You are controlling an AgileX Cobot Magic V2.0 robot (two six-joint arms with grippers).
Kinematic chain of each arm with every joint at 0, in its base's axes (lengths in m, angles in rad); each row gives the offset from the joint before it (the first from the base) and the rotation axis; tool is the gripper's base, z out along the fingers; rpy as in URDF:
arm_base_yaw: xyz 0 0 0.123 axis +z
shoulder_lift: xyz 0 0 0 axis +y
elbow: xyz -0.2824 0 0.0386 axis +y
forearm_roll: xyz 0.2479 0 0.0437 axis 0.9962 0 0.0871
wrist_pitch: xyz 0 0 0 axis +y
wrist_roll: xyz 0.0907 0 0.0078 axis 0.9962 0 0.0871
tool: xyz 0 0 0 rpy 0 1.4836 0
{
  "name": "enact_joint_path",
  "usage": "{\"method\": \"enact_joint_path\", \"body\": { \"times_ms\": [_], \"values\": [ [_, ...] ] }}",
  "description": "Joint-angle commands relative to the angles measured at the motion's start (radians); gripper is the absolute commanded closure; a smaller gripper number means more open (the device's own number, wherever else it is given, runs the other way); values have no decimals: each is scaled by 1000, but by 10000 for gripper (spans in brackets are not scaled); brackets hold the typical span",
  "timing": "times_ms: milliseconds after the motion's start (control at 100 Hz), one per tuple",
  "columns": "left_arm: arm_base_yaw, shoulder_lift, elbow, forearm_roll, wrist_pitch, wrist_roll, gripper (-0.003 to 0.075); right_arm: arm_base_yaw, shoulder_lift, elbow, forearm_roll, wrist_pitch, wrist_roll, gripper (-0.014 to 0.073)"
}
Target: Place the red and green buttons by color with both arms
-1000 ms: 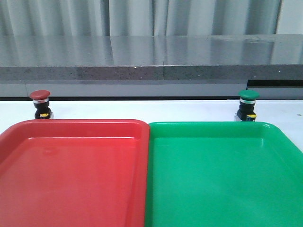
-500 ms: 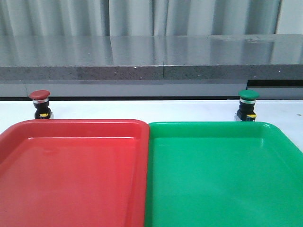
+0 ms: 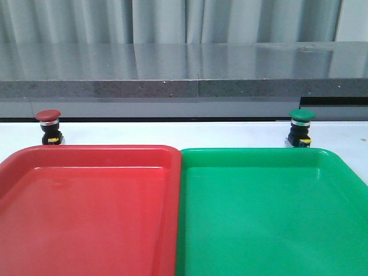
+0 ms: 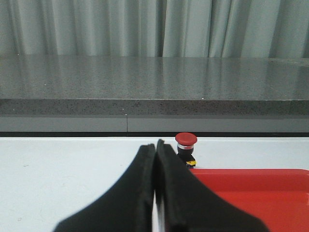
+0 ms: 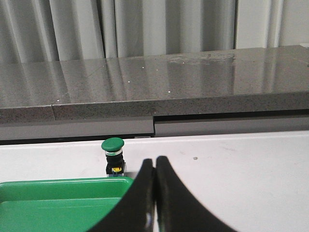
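The red button stands upright on the white table behind the far left corner of the red tray. The green button stands upright behind the far right part of the green tray. Neither arm shows in the front view. In the left wrist view my left gripper is shut and empty, with the red button a little beyond its tip. In the right wrist view my right gripper is shut and empty, and the green button stands beyond it to one side.
Both trays lie side by side, touching, and fill the near table. A grey stone ledge runs along the back, with curtains behind it. White table shows between the two buttons.
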Motion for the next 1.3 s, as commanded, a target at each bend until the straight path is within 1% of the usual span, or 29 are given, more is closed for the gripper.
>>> {"method": "enact_joint_path", "body": {
  "times_ms": [0,110,370,540,680,800,850,920,950,970,1000,1010,1020,1040,1070,1090,1140,1190,1290],
  "values": [
    [2,-30,-41,-10,-86,-2,741,-7,-21,-19,2,-80,-8,657],
    [2,-17,-98,-10,-54,-2,741,-7,-21,-19,2,-80,-8,657],
    [2,91,-273,-10,101,-2,741,-7,-21,-19,2,-80,-8,657],
    [2,195,-369,-9,122,-2,741,-7,-21,-19,2,-80,-8,657],
    [2,299,-452,-4,177,-2,741,-7,-21,-19,2,-80,-8,657],
    [2,384,-508,-4,195,-2,729,-7,-21,-19,2,-80,-8,657],
    [2,421,-529,-4,197,-2,694,-7,-21,-19,2,-80,-8,657],
    [2,466,-554,-4,199,-2,597,-7,-21,-19,2,-80,-8,657],
    [2,484,-564,-4,199,-2,528,-7,-21,-19,2,-80,-8,657],
    [2,497,-571,-4,199,-2,497,-7,-21,-19,2,-80,-8,657],
    [2,514,-580,-4,199,-2,412,-7,-21,-19,2,-80,-8,657],
    [2,518,-582,-4,199,-2,395,-7,-21,-19,2,-80,-8,657],
    [2,526,-584,-6,199,-2,359,-7,-21,-19,2,-80,-8,657],
    [2,538,-589,-6,199,-2,324,-7,-21,-19,2,-80,-8,657],
    [2,553,-596,-6,199,-2,242,-7,-21,-19,2,-80,-8,657],
    [2,565,-597,-6,199,-2,199,-7,-21,-19,2,-80,-8,657],
    [2,593,-608,-6,199,-2,125,-7,-21,-19,2,-80,-8,657],
    [2,621,-609,-6,186,-2,90,-7,-21,-19,2,-80,-8,657],
    [2,667,-609,-6,135,-2,101,-7,-21,-19,2,-80,-8,657]
  ]
}}
